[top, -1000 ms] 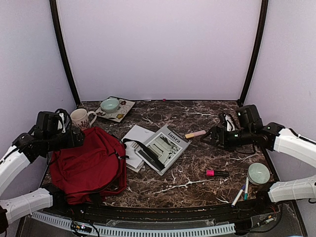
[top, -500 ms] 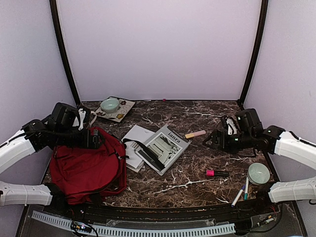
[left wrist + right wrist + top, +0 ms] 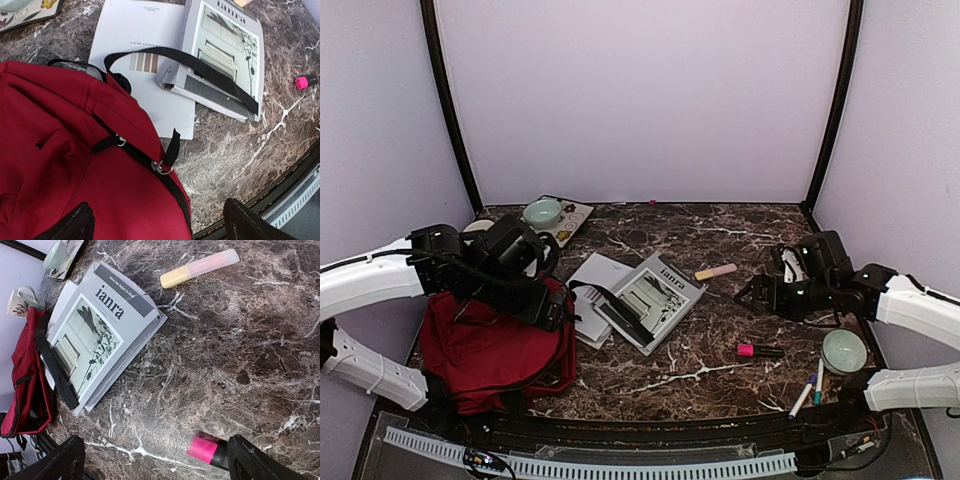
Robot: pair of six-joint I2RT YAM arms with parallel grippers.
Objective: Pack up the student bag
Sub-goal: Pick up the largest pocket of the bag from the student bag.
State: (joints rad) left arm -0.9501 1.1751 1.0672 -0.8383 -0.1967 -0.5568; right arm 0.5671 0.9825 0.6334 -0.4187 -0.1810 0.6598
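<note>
The student bag [image 3: 490, 345], dark red with black zippers, lies flat at the near left; it also shows in the left wrist view [image 3: 60, 165]. One black strap [image 3: 615, 312] trails from it across a grey "ianra" magazine [image 3: 655, 295]. My left gripper [image 3: 542, 300] hovers open over the bag's right edge, its jaws either side of the zipper pull ring [image 3: 162, 168], with nothing between them. My right gripper [image 3: 752, 290] stands open low over the marble. A pink marker [image 3: 205, 449] lies beside its right finger [image 3: 255, 460]. A yellow-and-pink highlighter [image 3: 716, 271] lies farther back.
White papers [image 3: 595, 280] lie under the magazine. A tray [image 3: 572, 226] with a green bowl [image 3: 542, 212] sits at the back left, beside a mug [image 3: 19, 302]. A second green bowl [image 3: 844, 350] and two pens [image 3: 808, 392] lie at the near right.
My left arm has swung right and forward over the bag, from its back left corner to its right edge. My right arm has shifted slightly nearer, still open.
</note>
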